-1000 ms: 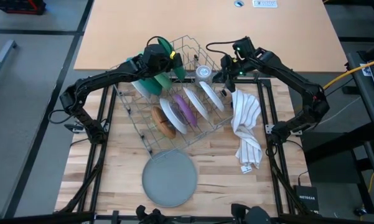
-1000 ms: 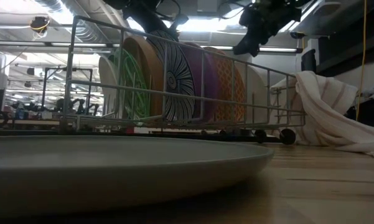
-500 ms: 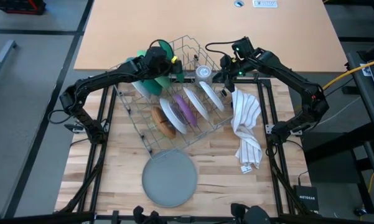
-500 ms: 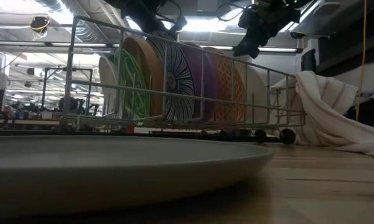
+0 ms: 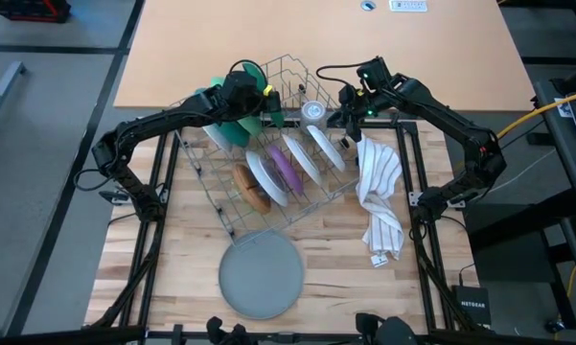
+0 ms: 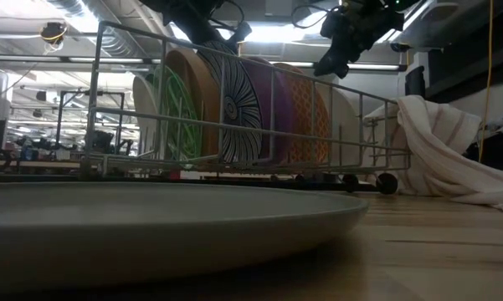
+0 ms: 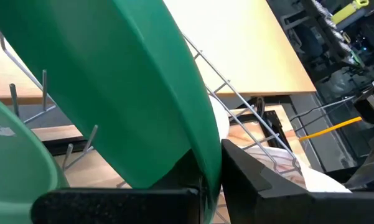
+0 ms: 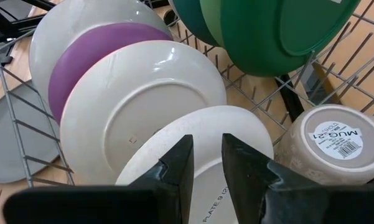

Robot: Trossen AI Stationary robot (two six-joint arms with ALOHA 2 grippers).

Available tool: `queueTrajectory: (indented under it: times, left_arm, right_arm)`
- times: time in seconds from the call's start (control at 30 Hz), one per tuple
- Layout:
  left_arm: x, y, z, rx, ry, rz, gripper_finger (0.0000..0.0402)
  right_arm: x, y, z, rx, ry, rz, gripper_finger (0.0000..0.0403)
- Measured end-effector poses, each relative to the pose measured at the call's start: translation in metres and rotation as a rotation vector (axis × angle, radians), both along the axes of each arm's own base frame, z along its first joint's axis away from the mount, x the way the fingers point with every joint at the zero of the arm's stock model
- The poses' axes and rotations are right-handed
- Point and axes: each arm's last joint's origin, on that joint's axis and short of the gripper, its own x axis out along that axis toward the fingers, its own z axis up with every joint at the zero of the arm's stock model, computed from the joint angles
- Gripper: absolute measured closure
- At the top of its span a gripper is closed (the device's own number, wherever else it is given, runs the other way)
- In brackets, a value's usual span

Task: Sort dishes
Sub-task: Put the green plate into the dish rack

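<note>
Nothing has moved in the last second — left gripper (image 7: pixel 213 171) stays clamped on the green plate (image 7: pixel 155 87); right gripper (image 8: pixel 205 158) waits, fingers slightly apart, above the white plate (image 8: pixel 199 140) — sorting is paused.

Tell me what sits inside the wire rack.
The wire rack holds upright dishes: white plates, a purple plate, a brown one, green dishes, the left hand gripping one, plus an upturned mug. The plates overlap, hiding most faces.
</note>
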Motion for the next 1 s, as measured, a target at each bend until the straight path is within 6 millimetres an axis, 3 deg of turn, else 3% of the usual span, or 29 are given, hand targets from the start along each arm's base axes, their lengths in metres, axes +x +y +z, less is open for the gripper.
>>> queueTrajectory:
  times: [0.23, 0.6, 1.0]
  left_arm:
    - [0.001, -0.002, 0.000, 0.029, 0.030, -0.035, 0.0360]
    - [0.001, -0.004, 0.000, -0.025, -0.014, -0.022, 0.0236]
    - [-0.015, -0.013, 0.013, -0.182, -0.113, 0.071, 0.0241]
  right_arm:
    - [-0.001, 0.001, -0.001, 0.009, 0.009, 0.000, 0.0316]
    - [-0.001, 0.001, -0.001, 0.016, 0.015, 0.000, 0.0316]
    - [-0.001, 0.001, -0.001, 0.016, 0.016, 0.000, 0.0316]
